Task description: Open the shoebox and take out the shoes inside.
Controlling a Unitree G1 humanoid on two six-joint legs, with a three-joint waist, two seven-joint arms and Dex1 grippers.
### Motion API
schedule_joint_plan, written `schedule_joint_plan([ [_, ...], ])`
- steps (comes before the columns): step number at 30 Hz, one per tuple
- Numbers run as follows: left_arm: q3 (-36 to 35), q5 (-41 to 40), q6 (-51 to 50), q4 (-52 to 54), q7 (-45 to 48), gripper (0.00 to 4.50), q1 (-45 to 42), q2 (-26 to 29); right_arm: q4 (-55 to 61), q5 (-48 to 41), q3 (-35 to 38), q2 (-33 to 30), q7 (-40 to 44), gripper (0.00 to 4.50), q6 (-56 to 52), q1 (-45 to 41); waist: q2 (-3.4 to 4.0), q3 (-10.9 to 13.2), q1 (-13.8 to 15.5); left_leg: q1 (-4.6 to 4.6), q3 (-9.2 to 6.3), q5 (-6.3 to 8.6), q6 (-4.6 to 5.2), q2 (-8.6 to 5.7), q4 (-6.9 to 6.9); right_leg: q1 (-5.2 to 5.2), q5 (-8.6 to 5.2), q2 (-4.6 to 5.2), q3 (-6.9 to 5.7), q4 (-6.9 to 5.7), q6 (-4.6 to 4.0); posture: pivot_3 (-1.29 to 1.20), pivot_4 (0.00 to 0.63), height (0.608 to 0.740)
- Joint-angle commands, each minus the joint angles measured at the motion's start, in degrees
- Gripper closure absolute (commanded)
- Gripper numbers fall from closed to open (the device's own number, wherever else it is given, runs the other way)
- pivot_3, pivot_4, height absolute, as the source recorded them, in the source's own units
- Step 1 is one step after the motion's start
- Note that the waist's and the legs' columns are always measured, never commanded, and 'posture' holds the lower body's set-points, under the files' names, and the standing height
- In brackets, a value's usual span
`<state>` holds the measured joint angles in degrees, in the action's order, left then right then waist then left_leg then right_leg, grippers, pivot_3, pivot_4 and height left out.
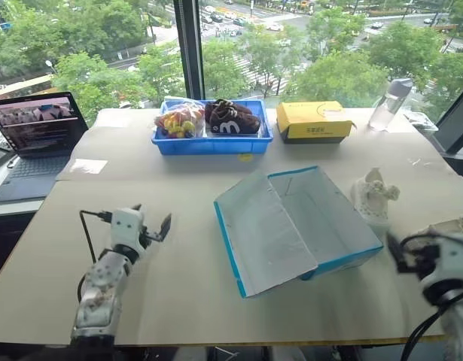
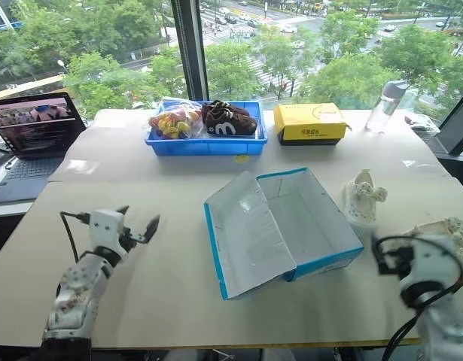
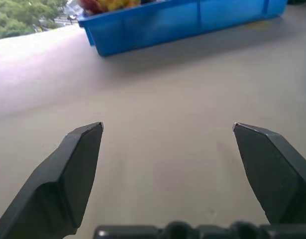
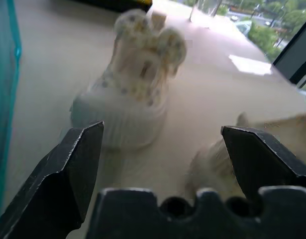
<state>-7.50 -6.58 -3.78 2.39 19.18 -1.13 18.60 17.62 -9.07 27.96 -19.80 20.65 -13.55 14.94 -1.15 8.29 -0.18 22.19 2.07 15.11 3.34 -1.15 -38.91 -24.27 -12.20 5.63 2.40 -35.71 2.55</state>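
The shoebox lies open in the middle of the table, blue outside and white inside, with nothing in it. Its lid is folded flat toward my left. The two cream shoes stand on the table to the right of the box: one upright close to the box wall, the other nearer the right edge. My right gripper is open, low over the table, facing both shoes without touching them. My left gripper is open over bare table left of the lid, holding nothing.
At the back stand a blue tray with dark brown shoes and a bag of colourful items, a yellow box and a clear bottle. A laptop sits far left. The table's front edge runs close to my arms.
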Motion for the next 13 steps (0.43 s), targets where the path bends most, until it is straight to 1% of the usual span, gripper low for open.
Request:
schedule_joint_plan([
  [1, 0.71, 1.27, 3.77, -2.66, -1.7, 0.0, 1.27, -1.93, 0.74, 2.38, -3.17, 0.27, -0.99, 0.03, 4.86, 0.33, 0.05, -0.03, -0.58, -0.08, 0.01, 0.0, 0.0, 0.0, 0.0, 0.09, 0.0, 0.07, 0.0, -0.02, -0.01, 0.0, 0.15, 0.74],
  [3, 0.7, 0.97, 3.86, -3.63, -2.06, 0.0, 1.88, -2.87, -0.62, 1.25, -3.91, 1.39, -1.17, 0.03, 4.49, 0.53, 0.04, -0.12, -0.66, -0.25, 0.02, 0.01, -0.01, 0.03, 0.0, 0.22, 0.01, 0.04, 0.0, -0.03, -0.02, 0.0, 0.15, 0.74],
  [7, 0.89, 0.67, 4.85, -5.26, -1.39, 0.0, 2.39, -3.04, -3.18, 1.32, -5.65, 1.43, -0.57, 0.03, 6.14, 0.91, 0.15, -0.49, -0.63, -0.36, 0.04, 0.0, 0.01, 0.08, 0.0, 0.26, -0.02, -0.13, -0.02, -0.05, -0.04, 0.0, 0.15, 0.74],
  [13, -0.1, -0.96, 2.8, -6.04, -0.62, 0.0, 1.75, -2.42, -5.48, 0.28, -5.36, 0.84, -0.64, 0.03, 7.39, 0.02, 0.15, -0.6, -0.64, -0.43, 0.08, -0.01, 0.02, 0.08, 0.0, 0.32, -0.03, -0.2, -0.01, -0.04, -0.04, 0.0, 0.15, 0.74],
])
